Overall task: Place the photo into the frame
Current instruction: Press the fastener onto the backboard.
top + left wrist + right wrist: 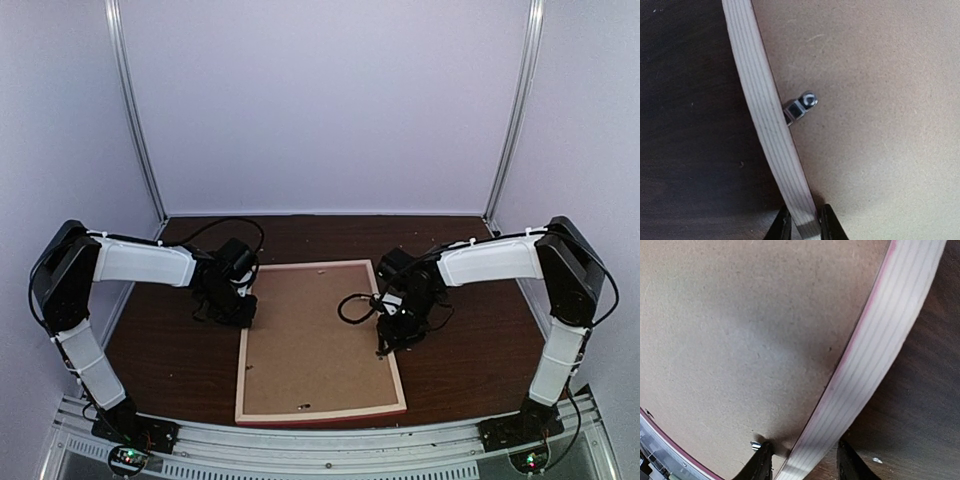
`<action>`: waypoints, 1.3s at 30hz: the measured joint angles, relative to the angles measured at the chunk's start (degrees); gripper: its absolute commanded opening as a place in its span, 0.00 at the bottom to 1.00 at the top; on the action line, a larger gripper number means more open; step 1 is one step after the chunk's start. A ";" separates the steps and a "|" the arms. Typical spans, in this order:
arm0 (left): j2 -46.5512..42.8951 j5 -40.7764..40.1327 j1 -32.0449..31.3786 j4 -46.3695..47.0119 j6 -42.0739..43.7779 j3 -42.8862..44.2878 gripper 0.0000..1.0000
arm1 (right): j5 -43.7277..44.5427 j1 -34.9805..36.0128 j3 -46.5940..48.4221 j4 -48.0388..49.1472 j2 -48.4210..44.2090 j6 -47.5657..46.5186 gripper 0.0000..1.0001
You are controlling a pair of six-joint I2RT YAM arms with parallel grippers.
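The frame [322, 413] is laid face down on the table [470, 345], its long axis run from 6 to 12 o'clock, the brown backing [315, 335] uppermost. Its 9 o'clock rail is pinched by the left gripper [805, 223]; its 3 o'clock rail is straddled by the right gripper [802, 460], though a firm grip cannot be told. The photo is not seen; neither arm is judged nearer.

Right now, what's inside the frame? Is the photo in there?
A brown backing board fills the frame, with a small metal clip at its left rail. Anything beneath the board, the photo included, is covered, so I cannot tell.
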 measured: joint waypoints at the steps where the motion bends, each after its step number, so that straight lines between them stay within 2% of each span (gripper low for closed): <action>1: 0.00 0.00 0.00 0.00 -0.09 0.00 0.11 | 0.00 0.00 0.24 0.15 0.15 0.02 0.44; 18: 0.00 -0.55 0.28 1.27 -0.55 -0.33 0.11 | -0.55 3.02 0.42 1.55 0.35 0.87 0.45; 39: 0.00 -0.59 0.28 1.97 -0.59 -0.46 0.11 | -0.81 3.91 -0.70 2.97 -0.52 1.07 0.57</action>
